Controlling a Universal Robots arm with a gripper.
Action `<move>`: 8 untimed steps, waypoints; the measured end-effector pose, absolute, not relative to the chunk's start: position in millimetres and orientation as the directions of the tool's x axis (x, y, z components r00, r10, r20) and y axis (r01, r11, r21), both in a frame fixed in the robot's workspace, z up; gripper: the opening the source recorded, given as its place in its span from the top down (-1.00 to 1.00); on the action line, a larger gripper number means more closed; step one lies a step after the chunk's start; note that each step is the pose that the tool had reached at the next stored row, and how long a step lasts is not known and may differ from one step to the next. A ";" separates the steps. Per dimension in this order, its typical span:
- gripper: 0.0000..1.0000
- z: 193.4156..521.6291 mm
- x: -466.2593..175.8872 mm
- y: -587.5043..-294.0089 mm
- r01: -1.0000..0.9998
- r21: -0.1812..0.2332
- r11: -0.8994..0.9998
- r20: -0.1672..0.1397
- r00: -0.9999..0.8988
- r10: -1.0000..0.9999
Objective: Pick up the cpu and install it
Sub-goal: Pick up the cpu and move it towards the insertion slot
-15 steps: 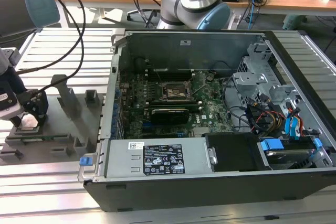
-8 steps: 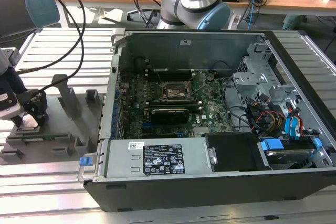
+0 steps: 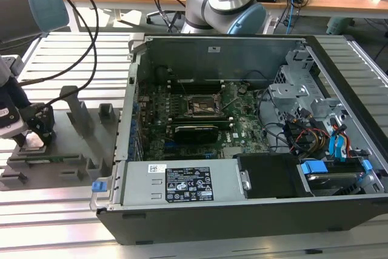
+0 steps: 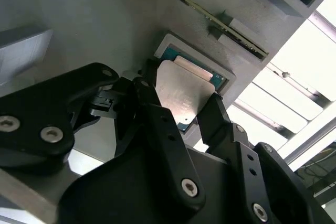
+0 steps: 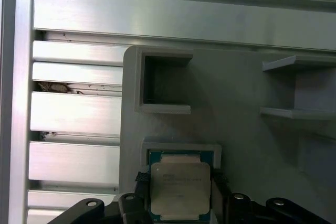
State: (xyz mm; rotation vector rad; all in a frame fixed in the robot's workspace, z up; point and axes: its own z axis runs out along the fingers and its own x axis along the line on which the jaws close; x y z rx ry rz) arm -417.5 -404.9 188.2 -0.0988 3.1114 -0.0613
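The cpu [image 5: 180, 187] is lying flat in a shallow square pocket of the grey tray [image 5: 236, 129], metal top facing up. It is square, so no long axis is being shown, and its edges are running parallel to the pocket walls. In both wrist views the gripper [image 4: 181, 100] is being pressed against two opposite edges of the chip, the black jaws pinching it from either side. At the exterior view's left the arm [image 3: 18, 98] is being held low over the tray, gripper pointing down, well apart from the open computer case [image 3: 242, 168].
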 end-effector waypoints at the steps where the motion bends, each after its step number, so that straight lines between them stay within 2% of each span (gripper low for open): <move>1: -0.09 190.9 -417.5 -404.9 -0.063 -0.040 0.997 -0.027 -0.998 -0.064; 8: -0.09 203.8 -417.5 -404.8 -0.063 -0.040 0.997 -0.027 -0.998 -0.064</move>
